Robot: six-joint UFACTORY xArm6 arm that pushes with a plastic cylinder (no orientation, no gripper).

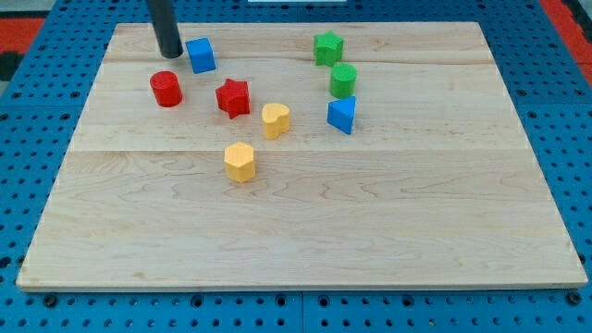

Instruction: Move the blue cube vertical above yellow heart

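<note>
The blue cube (201,55) sits near the top of the table (305,231), up and to the view's left of the yellow heart (275,120). My tip (169,53) is just beside the cube's left. There is no gripper. A red star (233,97) is left of the heart.

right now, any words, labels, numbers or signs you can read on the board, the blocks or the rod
None: no text, number or sign is readable anywhere.
The wooden board is bare grain.
The blue cube, yellow heart and other blocks have plain faces.
My tip, just at the view's left of the blue cube, is unmarked.
</note>
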